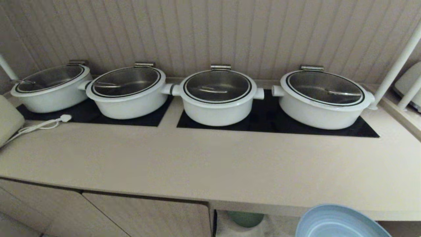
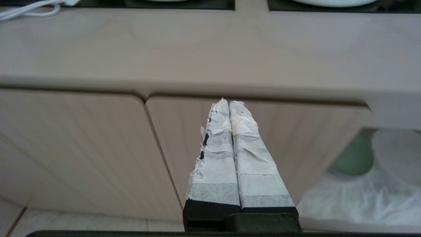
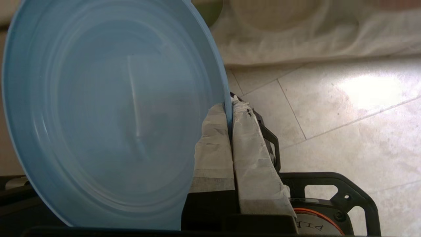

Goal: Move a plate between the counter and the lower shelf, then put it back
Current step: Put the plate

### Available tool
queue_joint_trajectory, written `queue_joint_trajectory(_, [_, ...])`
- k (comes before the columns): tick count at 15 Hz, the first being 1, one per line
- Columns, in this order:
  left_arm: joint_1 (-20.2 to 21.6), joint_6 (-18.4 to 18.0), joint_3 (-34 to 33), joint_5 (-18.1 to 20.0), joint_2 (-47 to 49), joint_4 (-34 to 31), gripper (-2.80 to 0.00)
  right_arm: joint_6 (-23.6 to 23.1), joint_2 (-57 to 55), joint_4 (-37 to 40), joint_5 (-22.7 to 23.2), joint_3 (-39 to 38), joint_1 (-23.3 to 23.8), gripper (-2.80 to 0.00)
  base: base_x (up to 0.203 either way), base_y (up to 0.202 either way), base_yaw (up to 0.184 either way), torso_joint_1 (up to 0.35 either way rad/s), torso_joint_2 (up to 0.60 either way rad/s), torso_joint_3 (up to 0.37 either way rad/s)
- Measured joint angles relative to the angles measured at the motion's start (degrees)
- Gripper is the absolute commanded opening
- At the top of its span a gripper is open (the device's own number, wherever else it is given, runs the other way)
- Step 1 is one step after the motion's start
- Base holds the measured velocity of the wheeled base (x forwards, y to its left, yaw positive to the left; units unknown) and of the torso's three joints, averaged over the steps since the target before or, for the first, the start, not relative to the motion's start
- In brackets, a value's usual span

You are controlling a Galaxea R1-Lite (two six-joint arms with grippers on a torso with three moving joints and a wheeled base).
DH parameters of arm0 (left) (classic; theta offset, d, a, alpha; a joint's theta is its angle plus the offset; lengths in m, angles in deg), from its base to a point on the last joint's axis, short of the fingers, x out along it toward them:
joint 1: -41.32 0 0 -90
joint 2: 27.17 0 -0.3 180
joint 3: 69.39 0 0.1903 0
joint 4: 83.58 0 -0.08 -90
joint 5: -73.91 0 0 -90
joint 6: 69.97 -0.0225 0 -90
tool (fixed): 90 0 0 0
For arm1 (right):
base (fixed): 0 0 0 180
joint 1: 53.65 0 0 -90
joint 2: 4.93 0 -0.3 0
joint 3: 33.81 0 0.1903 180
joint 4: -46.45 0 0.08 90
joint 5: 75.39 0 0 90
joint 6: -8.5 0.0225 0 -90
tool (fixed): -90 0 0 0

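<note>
The light blue plate shows at the bottom right of the head view, below the front edge of the beige counter. In the right wrist view the plate is tilted face up, and my right gripper is shut on its rim, one taped finger on each side. The lower shelf opens under the counter, with its white cloth on the base. My left gripper is shut with nothing in it, parked in front of the cabinet doors. Neither gripper itself shows in the head view.
Several white pots with glass lids stand on black hob panels at the back of the counter. A white cord lies at the left. A green plate sits inside the shelf. White poles rise at the right. Tiled floor lies below.
</note>
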Motion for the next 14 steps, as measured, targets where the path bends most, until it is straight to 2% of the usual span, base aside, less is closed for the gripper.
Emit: queue_joint_trajectory(14, [0.0, 0.1, 0.0, 0.0, 0.0, 0.0, -2.80, -0.6, 0.0, -0.1, -0.2, 0.1, 0.1, -2.80, 0.000, 0.000, 0.000, 0.000, 0.00, 0.000])
